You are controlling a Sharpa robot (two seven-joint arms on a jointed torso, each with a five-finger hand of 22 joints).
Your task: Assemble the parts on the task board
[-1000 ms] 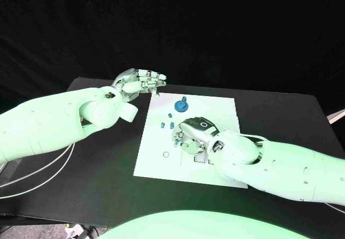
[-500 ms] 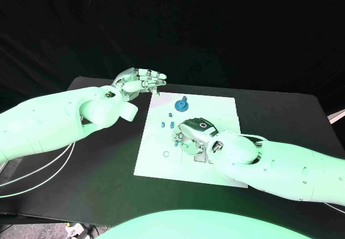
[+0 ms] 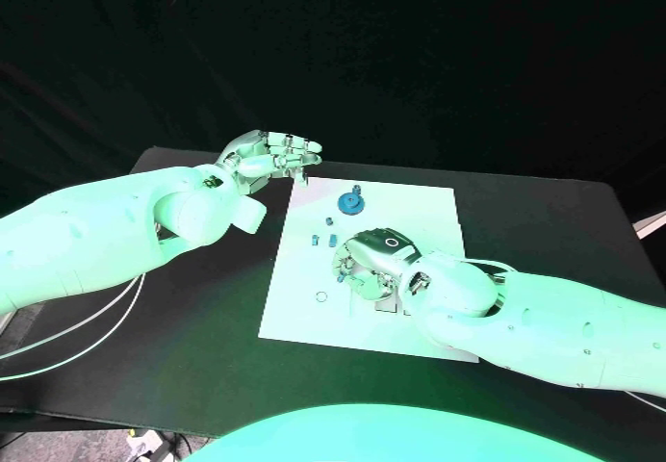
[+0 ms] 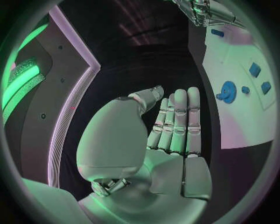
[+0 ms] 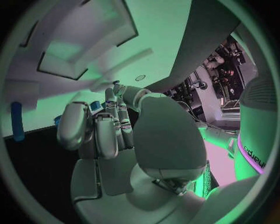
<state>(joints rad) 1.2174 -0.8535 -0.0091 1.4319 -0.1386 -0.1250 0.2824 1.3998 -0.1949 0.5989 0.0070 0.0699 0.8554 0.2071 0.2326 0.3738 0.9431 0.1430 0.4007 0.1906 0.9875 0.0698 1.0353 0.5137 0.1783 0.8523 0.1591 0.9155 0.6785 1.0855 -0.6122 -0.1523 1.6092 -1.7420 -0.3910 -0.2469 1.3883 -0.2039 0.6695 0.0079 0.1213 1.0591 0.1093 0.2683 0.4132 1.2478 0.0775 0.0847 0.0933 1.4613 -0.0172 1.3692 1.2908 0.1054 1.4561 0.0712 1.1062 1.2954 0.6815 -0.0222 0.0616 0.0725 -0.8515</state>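
- Head view: a white task board lies in the middle of a black table, its long side running from near to far.
- The left hand is raised above the table just off the board's far left corner. Its fingers are held straight and together, and nothing is seen in them.
- The right hand is low over the middle of the board, palm down, with its fingers bent toward the surface. Whether it grips anything beneath cannot be told from here.
- A round blue part sits on the far end of the board. Several small blue parts lie between it and the right hand, just left of the hand's far side.
- A small ring mark shows on the board's near left area.
- Left wrist view: the left hand appears from behind, fingers straight and pressed together side by side, thumb folded toward them, holding nothing.
- Beyond it lies the board with the round blue part and a few small blue parts beside it. The right hand shows at the board's other end.
- Right wrist view: the right hand has its fingers bent down, their tips close to the board. Small blue parts lie at the fingertips; a grip on them cannot be told.
- A long blue part lies at the board's edge, well apart from the hand.
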